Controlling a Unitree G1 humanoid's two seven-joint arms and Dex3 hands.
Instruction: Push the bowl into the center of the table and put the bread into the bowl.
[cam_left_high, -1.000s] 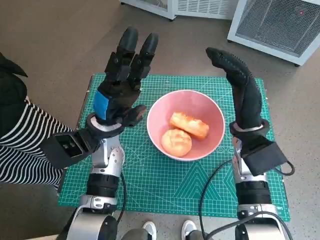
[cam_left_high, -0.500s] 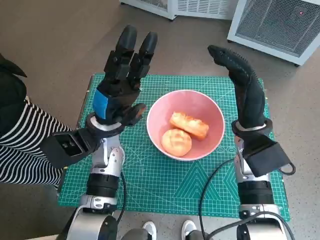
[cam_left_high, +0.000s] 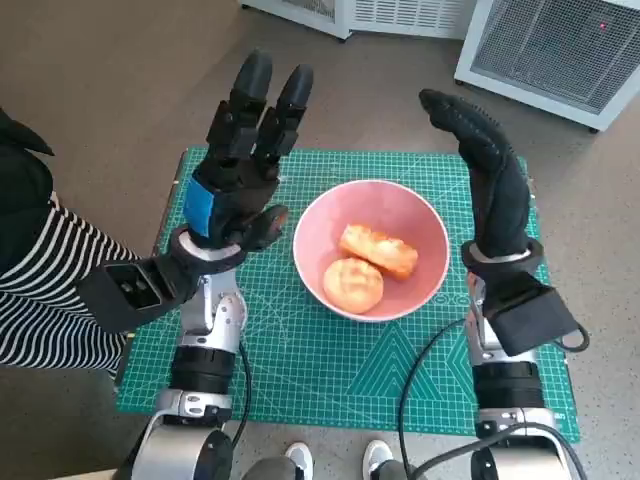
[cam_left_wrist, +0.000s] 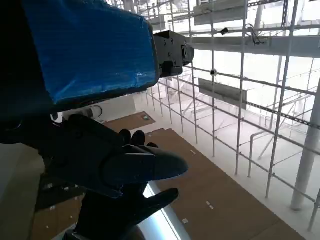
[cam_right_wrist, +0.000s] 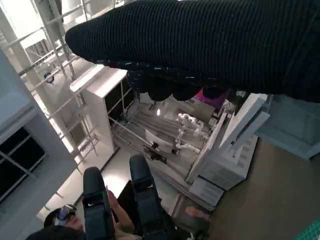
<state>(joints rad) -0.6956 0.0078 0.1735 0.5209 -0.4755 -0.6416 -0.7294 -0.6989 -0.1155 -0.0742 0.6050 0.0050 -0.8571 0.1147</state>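
Head view: pink round bowl (cam_left_high: 371, 249) sits mid-worktop (cam_left_high: 300, 370) holding both golden bread pieces (cam_left_high: 365, 266); blue-taped left hand (cam_left_high: 238, 165) and gloved right hand (cam_left_high: 487, 175), fingers spread and empty, have barely shifted, suggesting completion. Wrist views: both hands raised, showing only the room.

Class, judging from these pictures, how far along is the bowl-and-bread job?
Looks done: the pink bowl sits mid-mat with two bread pieces inside. In hand: nothing; the left hand and right hand are raised, empty. Left: seemingly nothing.
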